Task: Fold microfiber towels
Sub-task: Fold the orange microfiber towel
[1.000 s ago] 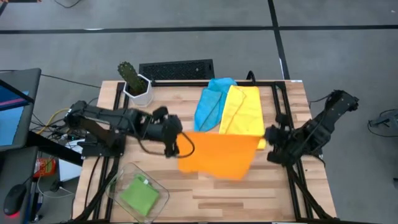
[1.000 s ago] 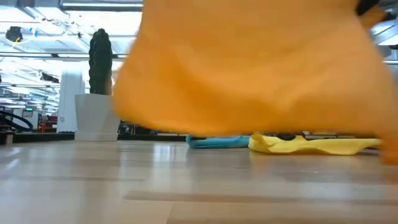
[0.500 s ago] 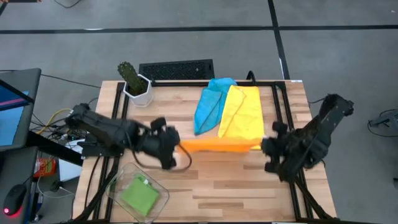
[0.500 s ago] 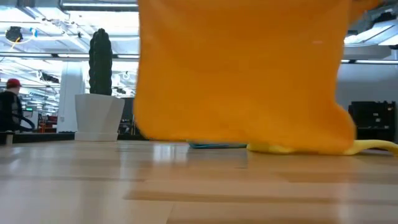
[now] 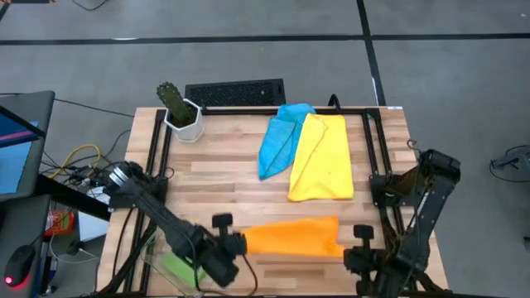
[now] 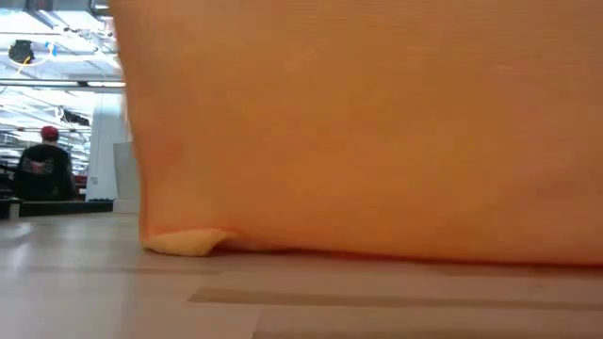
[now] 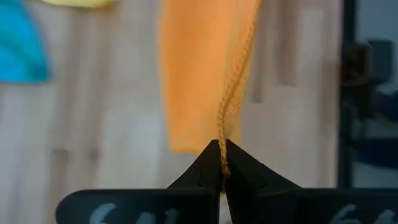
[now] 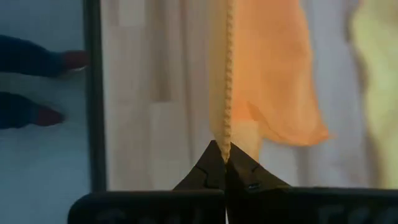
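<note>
Orange towel point(image 5: 291, 237) stretched at front counter point(image 5: 224, 165) edge, hem pinched by left gripper point(image 5: 233, 245) and right gripper point(image 5: 352, 253), both clamped tight. Light, floppy, non-slip; best gripped at corners.

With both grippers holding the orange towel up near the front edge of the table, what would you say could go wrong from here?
The left gripper and right gripper each pinch only the thin stitched hem of the orange towel, so a corner might slip free.

The towel's lower edge already touches the table and curls under, so laying it down could trap a crease.

The left arm hangs over the clear bin holding the green towel and might knock it.
</note>
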